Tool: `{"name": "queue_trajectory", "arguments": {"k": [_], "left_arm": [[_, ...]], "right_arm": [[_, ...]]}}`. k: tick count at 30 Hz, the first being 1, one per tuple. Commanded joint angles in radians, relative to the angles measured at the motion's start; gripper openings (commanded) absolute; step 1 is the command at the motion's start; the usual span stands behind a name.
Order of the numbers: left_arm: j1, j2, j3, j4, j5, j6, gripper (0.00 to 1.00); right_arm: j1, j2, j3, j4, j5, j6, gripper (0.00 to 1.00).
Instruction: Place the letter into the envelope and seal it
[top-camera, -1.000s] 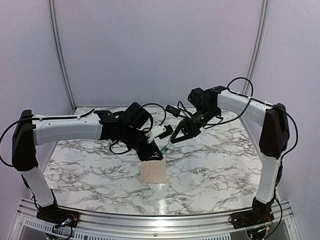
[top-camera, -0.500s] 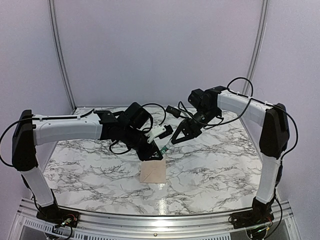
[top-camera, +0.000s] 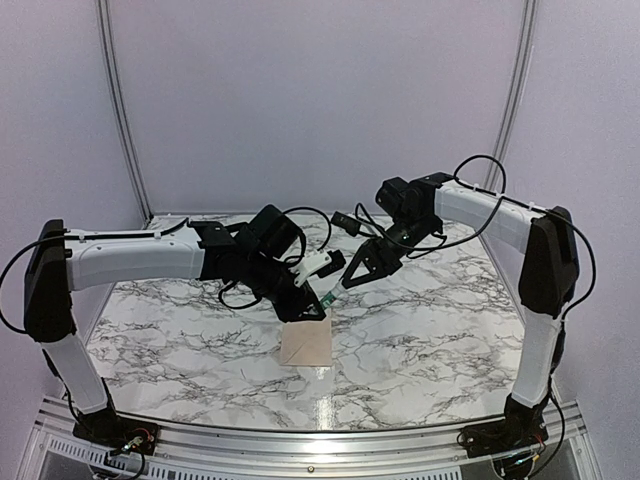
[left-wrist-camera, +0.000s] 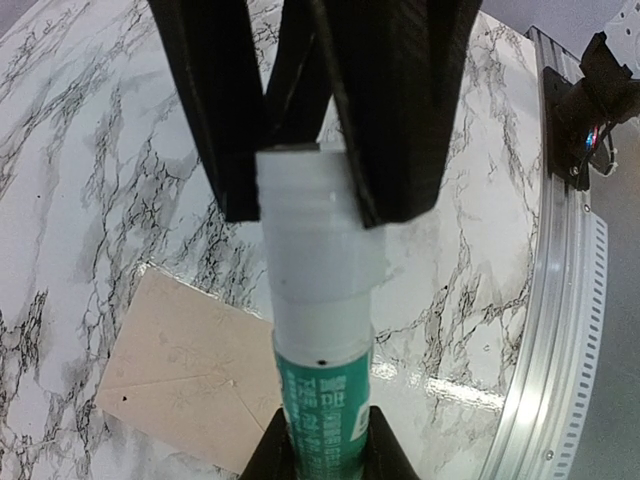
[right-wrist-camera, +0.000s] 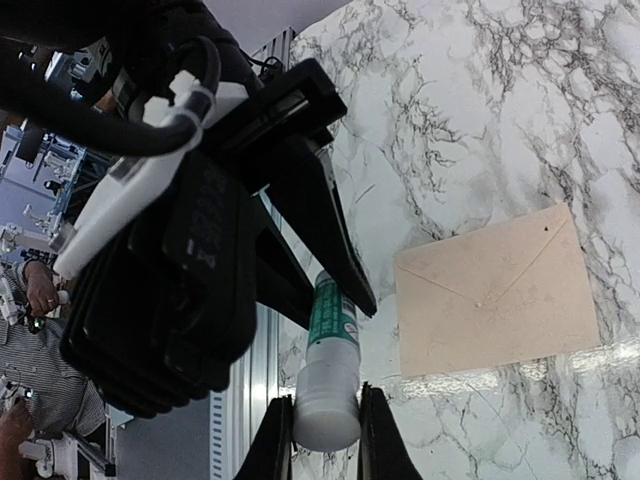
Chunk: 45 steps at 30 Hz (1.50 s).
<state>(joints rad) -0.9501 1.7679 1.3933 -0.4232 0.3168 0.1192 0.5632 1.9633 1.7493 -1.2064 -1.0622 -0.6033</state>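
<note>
The cream envelope (top-camera: 306, 343) lies flat on the marble table with its triangular flap down; it also shows in the left wrist view (left-wrist-camera: 190, 375) and the right wrist view (right-wrist-camera: 495, 300). The letter is not in view. My left gripper (top-camera: 319, 304) (left-wrist-camera: 322, 455) is shut on the green body of a glue stick (top-camera: 327, 296) (left-wrist-camera: 320, 340), held above the envelope's far edge. My right gripper (top-camera: 336, 289) (right-wrist-camera: 327, 440) is shut on the stick's white cap (right-wrist-camera: 328, 405) (left-wrist-camera: 318, 225). The two grippers hold the stick with a gap between them.
The metal rail (left-wrist-camera: 560, 330) runs along the table's near edge. Grey booth walls (top-camera: 320, 100) stand behind and at both sides. The marble table top (top-camera: 440, 320) spreads around the envelope.
</note>
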Motion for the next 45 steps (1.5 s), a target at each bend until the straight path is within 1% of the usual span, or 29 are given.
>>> {"name": "queue_trajectory", "arguments": {"k": [1,11,13,15,17,19,21,23,27,37,45], "left_arm": [[-0.003,-0.034,0.015,0.112,0.040,0.008,0.05],[-0.003,-0.031,0.023,0.113,0.042,0.007,0.05],[-0.003,-0.043,0.012,0.113,0.037,0.005,0.05],[-0.003,-0.071,-0.019,0.111,0.027,0.006,0.05],[-0.003,-0.113,-0.060,0.113,0.004,0.011,0.05],[-0.003,-0.156,-0.102,0.113,-0.018,0.018,0.05],[-0.003,-0.196,-0.138,0.113,-0.035,0.024,0.05],[-0.003,-0.223,-0.161,0.114,-0.037,0.029,0.05],[-0.004,-0.248,-0.170,0.115,-0.010,0.038,0.05],[-0.027,-0.228,-0.076,0.105,0.076,0.034,0.06],[-0.041,-0.186,-0.035,0.071,0.082,0.046,0.06]], "right_arm": [[0.027,-0.005,-0.009,-0.010,-0.028,-0.028,0.09],[0.028,0.003,-0.003,-0.043,-0.031,-0.061,0.08],[-0.007,0.003,0.011,-0.055,-0.063,-0.071,0.08],[-0.057,0.021,0.065,-0.157,-0.116,-0.161,0.08],[-0.101,0.008,0.072,-0.166,-0.148,-0.181,0.09],[-0.114,-0.021,0.056,-0.166,-0.155,-0.204,0.11],[-0.114,-0.047,0.037,-0.167,-0.177,-0.217,0.13],[-0.112,-0.069,0.014,-0.166,-0.231,-0.231,0.14],[-0.102,-0.087,-0.018,-0.166,-0.295,-0.239,0.15],[-0.022,-0.072,-0.008,-0.166,-0.292,-0.225,0.16],[-0.001,-0.051,0.029,-0.166,-0.293,-0.213,0.18]]}}
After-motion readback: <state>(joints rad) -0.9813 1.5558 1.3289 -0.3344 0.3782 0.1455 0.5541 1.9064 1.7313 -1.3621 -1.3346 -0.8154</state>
